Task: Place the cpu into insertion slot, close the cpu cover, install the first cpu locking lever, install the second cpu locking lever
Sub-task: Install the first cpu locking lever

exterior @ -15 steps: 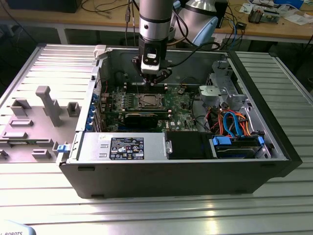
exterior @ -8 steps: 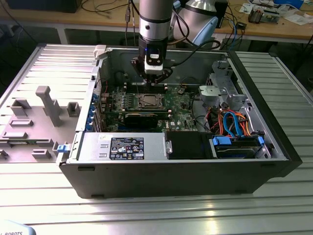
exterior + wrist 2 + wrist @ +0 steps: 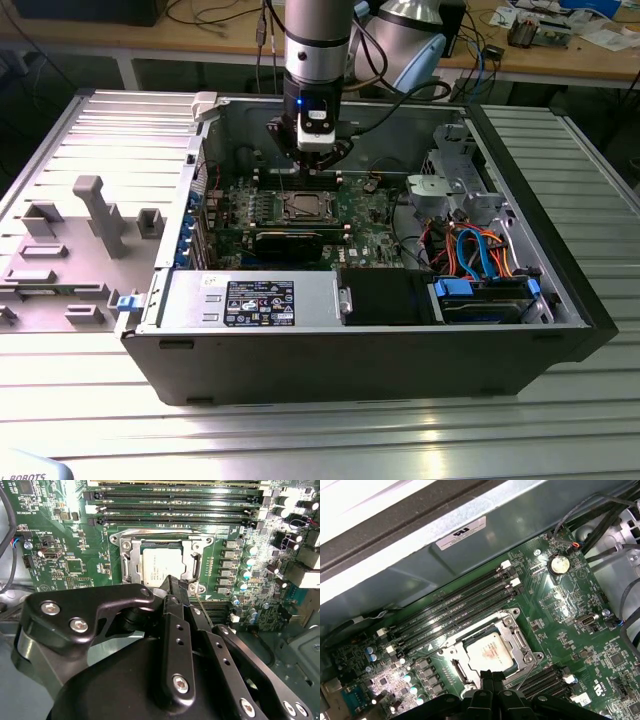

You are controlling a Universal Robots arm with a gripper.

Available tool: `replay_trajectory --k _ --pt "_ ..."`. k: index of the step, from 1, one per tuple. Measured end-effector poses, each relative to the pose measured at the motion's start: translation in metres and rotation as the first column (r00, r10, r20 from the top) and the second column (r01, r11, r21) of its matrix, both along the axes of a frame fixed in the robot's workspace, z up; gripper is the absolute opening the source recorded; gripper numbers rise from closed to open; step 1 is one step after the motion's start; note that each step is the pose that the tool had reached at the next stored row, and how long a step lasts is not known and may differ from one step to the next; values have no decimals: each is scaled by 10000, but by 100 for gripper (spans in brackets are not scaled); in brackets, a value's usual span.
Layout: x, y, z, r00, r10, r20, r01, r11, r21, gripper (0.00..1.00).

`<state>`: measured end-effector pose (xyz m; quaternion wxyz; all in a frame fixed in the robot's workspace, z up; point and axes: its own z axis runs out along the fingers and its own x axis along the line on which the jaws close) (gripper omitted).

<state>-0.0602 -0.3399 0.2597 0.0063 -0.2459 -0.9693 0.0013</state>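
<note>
Exterior view, left to right: grey fixture tray [image 3: 90, 235], then the computer case [image 3: 560, 300] with the gripper [image 3: 312, 168] low over the cpu [image 3: 301, 208], coloured cables [image 3: 475, 250] beyond. Second wrist view: gripper pinched together, nothing between the fingers [image 3: 172, 587] — tips over the near edge of the cpu, which lies in the insertion slot [image 3: 116, 541] under the cpu cover [image 3: 129, 562]. Contact with the cover cannot be made out; the gripper's body hides the board's near side, and a thin wire lever [image 3: 200, 611] disappears behind it.
</note>
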Motion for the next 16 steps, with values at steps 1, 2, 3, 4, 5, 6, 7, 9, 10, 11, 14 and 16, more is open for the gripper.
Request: replay_trajectory --k 1,2,3,4,5,6,7,9,10,11,14,16 --pt "0 0 0 10000 5 0 -5 10000 0 11" --pt "0 0 0 10000 9 0 -9 10000 0 11" --pt "-2 0 0 10000 14 1 -14 10000 0 11" --pt "-2 0 2 10000 19 4 -19 10000 0 11" --pt "-3 -1 6 10000 24 4 -24 10000 -1 11" --pt "-3 0 11 10000 28 5 -28 10000 -1 11" --pt "-3 0 21 10000 33 6 -33 10000 -1 11" --pt "-3 0 37 10000 39 8 -39 10000 -1 11" --pt "-4 0 58 10000 47 14 -47 10000 0 11" --pt "-6 0 76 10000 68 26 -68 10000 0 11" --pt "-6 0 80 9974 720 54 -720 9974 16 11" --pt "-6 0 79 9927 1208 67 -1208 9927 18 11"
